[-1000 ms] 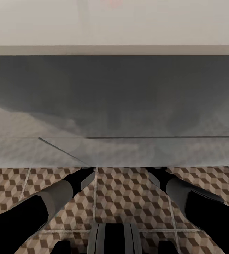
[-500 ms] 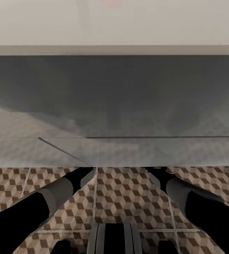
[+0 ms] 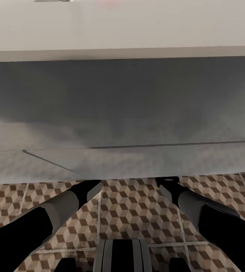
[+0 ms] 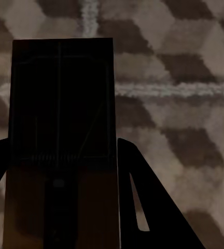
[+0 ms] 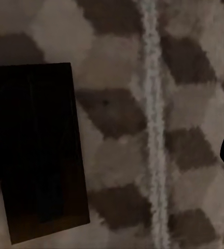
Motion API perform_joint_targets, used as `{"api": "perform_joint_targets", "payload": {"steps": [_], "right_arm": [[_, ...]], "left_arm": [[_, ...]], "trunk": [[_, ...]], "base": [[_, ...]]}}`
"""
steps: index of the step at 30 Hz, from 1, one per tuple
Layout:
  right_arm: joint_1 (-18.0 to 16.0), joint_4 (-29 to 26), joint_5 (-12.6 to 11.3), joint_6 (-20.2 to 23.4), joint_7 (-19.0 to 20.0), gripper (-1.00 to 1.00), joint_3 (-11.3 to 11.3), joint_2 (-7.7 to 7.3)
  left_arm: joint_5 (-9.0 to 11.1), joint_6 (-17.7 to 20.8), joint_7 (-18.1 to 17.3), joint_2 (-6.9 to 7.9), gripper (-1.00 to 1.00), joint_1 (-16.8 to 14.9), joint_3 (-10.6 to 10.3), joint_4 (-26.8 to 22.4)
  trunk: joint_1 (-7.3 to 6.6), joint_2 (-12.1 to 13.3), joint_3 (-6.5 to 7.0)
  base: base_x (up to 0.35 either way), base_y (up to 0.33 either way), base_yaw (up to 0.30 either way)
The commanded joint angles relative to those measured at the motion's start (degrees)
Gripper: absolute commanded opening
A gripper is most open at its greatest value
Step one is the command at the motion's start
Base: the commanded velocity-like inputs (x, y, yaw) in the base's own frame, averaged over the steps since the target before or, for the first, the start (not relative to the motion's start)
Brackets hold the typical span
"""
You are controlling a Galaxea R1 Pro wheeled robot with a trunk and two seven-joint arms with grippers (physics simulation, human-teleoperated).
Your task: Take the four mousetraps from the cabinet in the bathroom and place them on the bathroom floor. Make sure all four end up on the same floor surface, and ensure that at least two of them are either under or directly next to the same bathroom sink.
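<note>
no readable text, label, brand, number or sign appears on anything in these views.

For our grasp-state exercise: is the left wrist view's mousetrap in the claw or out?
In: the mousetrap fills the gap between the two dark fingers of the left claw.

Bathroom: cube-patterned brown, beige and white tiled floor, glossy white flat-panelled vanity front, pale wall.
</note>
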Motion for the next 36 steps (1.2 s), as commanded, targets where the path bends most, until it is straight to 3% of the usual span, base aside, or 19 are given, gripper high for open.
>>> {"api": "perform_joint_targets", "payload": {"steps": [1,31,36], "right_arm": [[-0.02,-0.09,-0.42,0.14,-0.31,1.0,0.48,-0.01],[-0.02,-0.05,-0.48,0.14,-0.31,1.0,0.4,-0.1],[-0.02,-0.05,-0.47,0.14,-0.31,1.0,0.43,-0.1]], "left_arm": [[0.0,-0.18,0.31,-0.03,-1.0,-0.48,-0.69,-0.08],[0.17,0.5,-2.37,-0.08,-1.0,-0.53,-0.7,0.55],[0.34,3.49,-3.9,-0.08,-1.0,-0.65,-0.65,0.7]], "trunk": [[-0.02,-0.01,-0.02],[-0.02,-0.01,-0.02],[-0.02,-0.01,-0.02]], "base": [[0.0,0.0,-0.024],[0.0,0.0,-0.002],[0.0,0.0,0.0]]}}
